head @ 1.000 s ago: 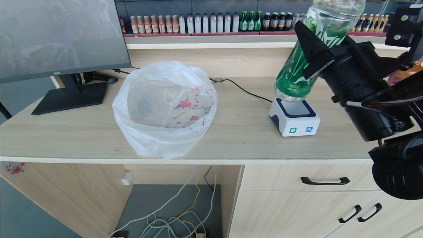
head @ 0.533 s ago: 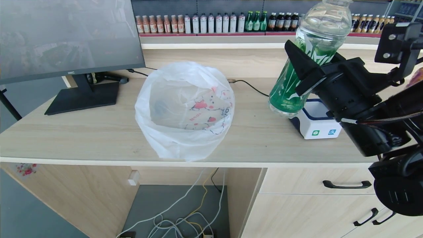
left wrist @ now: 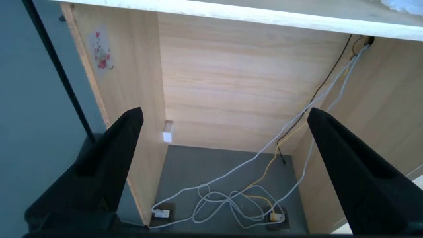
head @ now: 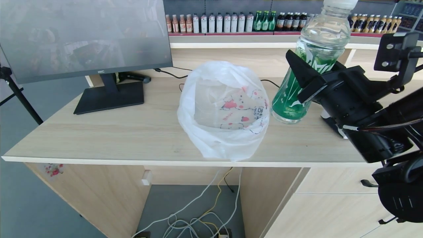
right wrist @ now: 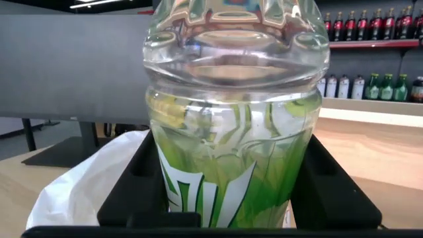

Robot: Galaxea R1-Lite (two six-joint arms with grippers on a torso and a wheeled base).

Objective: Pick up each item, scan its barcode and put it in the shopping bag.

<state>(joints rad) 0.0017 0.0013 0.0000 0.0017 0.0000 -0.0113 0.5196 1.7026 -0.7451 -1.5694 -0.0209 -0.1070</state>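
A short white logo is sitting on the lower bezel of the monitor [head: 82,36], left of the shopping bag [head: 224,135]. The bag is showing cartoon prints with red lettering too small to read. Right of the bag, the drink bottle [head: 322,36] is showing white strokes on green, with no legible words.

The head camera looks forward and down over the counter [head: 132,132]. The right wrist camera, very near the green-labelled bottle [right wrist: 231,158], faces the shopping bag [right wrist: 79,185] and monitor [right wrist: 66,66], which the head view shares. The left wrist camera faces the under-counter cables [left wrist: 228,198], likewise shared.
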